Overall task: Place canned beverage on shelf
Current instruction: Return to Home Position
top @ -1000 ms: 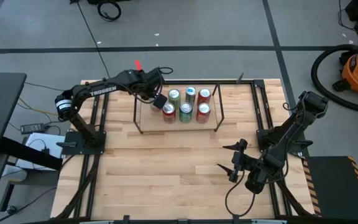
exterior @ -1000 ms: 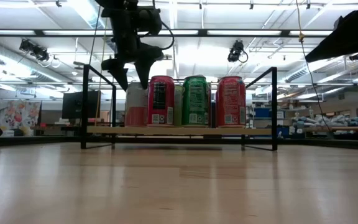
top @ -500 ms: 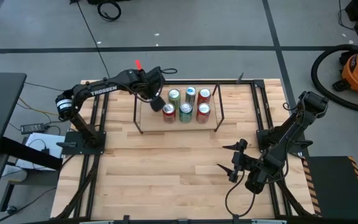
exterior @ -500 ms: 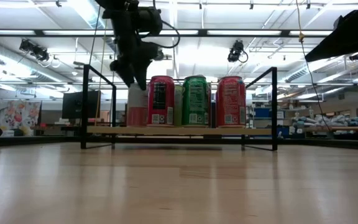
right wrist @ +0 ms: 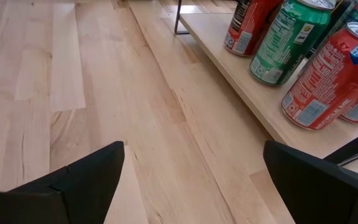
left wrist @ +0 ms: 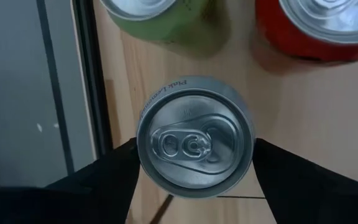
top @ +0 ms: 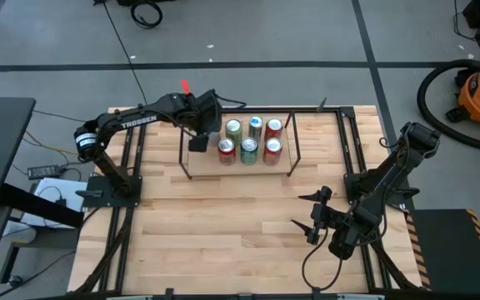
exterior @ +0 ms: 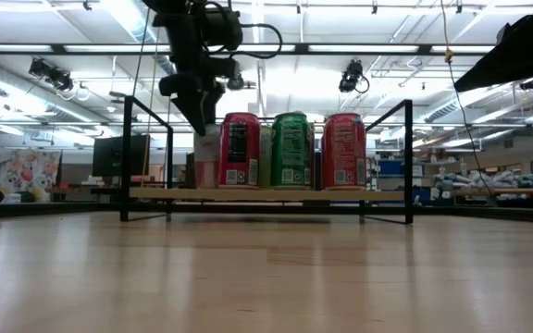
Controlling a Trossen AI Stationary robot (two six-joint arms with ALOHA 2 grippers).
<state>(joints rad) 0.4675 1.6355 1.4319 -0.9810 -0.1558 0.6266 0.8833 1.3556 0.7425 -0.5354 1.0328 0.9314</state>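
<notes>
The shelf (top: pixel 240 167) stands at the table's far middle, with six cans (top: pixel 248 148) in two rows on its light deck (exterior: pixel 266 194). A silver-topped can (left wrist: pixel 194 144) with a pale wall (exterior: pixel 207 162) stands on the deck at the left end, beside the red can (exterior: pixel 240 148). My left gripper (top: pixel 200 140) reaches down from above over this can and is shut on it. In the high view the gripper hides the can. My right gripper (top: pixel 315 218) is open and empty, low over the table's near right part. My left gripper (left wrist: pixel 196 142) has the can's upper wall (left wrist: pixel 140 149) between its two fingers (left wrist: pixel 104 180), one on the far side and one on the near side, with no gap showing. The fingers point down from above. The can stands upright, its bottom (exterior: pixel 207 185) on the deck.
The shelf's black rods (exterior: pixel 169 157) rise at its ends, the left one close to my left gripper. A green can (left wrist: pixel 160 18) and a red can (left wrist: pixel 322 28) stand right beside the held can. Bare wood table (top: pixel 223 233) lies in front of the shelf.
My left gripper has turned about its downward axis over the shelf's left end: its two fingers showed side by side in the low view, and now stand one behind the other. Its head has shifted a little toward the table's left. The can has stayed on the deck.
</notes>
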